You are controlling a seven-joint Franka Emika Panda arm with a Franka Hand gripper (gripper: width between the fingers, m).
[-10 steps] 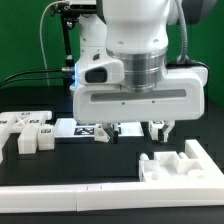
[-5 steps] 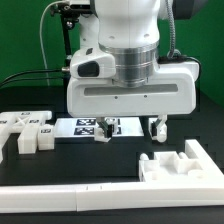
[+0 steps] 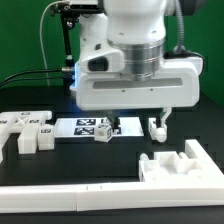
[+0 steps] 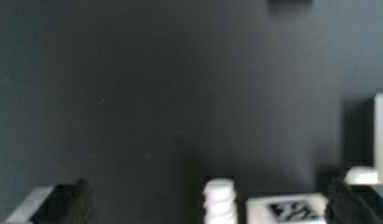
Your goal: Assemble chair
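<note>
1. Nearest: long white border rail (image 3: 60, 200), lying across the front of the black table (image 3: 90, 165).
2. Just behind the rail, on the exterior view's right: notched chair part (image 3: 180, 165), a white block with square cut-outs. It lies flat and touches the rail.
3. Mid-depth, on the exterior view's left: tagged chair parts (image 3: 25, 132), a loose cluster cut off by the picture edge, so the count is uncertain.
4. Mid-depth, centre: marker board (image 3: 80, 125), flat on the table. A small tagged block (image 3: 102, 133) sits at its near edge; whether it rests on the board or just beside it cannot be told.
5. Above the board's right end: gripper (image 3: 134, 126), jaws spread wide and carrying nothing. One fingertip (image 3: 157, 127) shows pale and low over the table; the other shows dark against the marker board.
6. Far: black cables (image 3: 30, 75) and a green backdrop.

Step, as judged: nothing is joined yet, and the arm is searching for a first part. The next move calls for centring the spread jaws over one piece, most likely the small block, before descending.

Hard to read: the wrist view is dim and blurred. It shows a ribbed white peg (image 4: 220, 203) beside a tagged face (image 4: 287, 211). A white shape (image 4: 378, 140) at the frame edge may be a finger or a part.
</note>
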